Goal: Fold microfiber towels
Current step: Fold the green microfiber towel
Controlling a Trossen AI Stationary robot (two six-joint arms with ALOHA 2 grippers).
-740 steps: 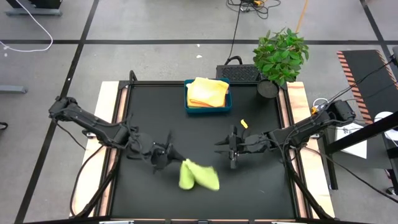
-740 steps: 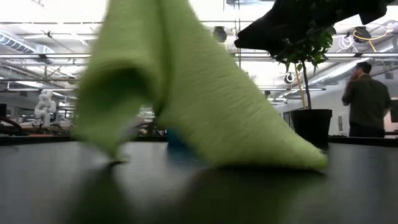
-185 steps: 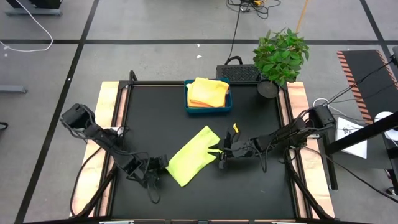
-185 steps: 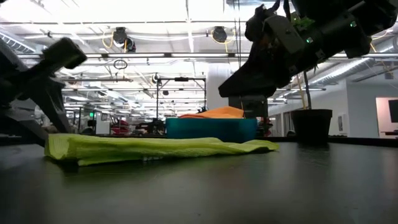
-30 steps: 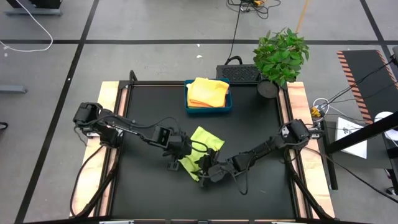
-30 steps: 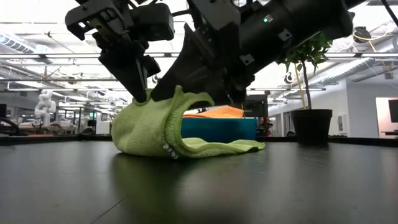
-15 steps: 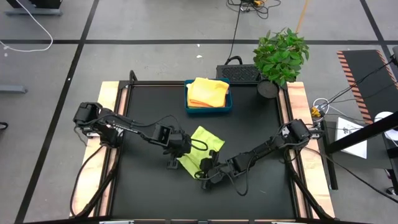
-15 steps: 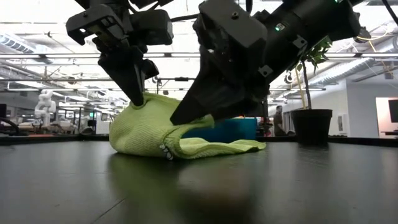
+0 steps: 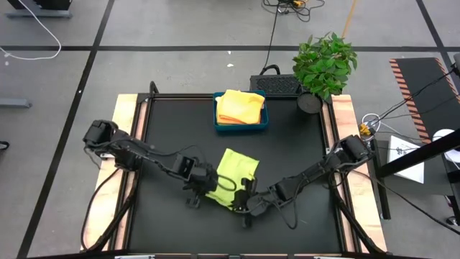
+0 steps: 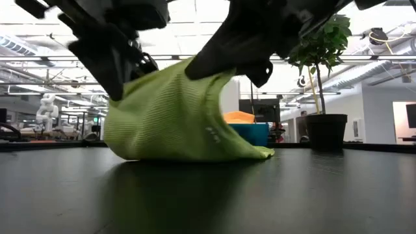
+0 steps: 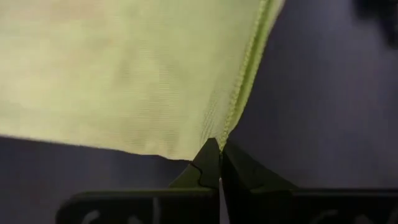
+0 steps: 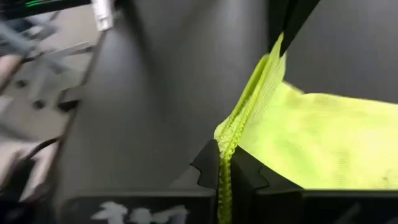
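The left claw was clenched on the near left corner of the lime green towel, which lay near the middle of the black table, its near edge lifted off the surface. Just beside it, the right claw was clenched on the towel's near right corner, the hem pinched between its fingertips. Behind, at the table's far edge, the blue tray held folded yellow and orange towels. A potted plant stood at the far right corner.
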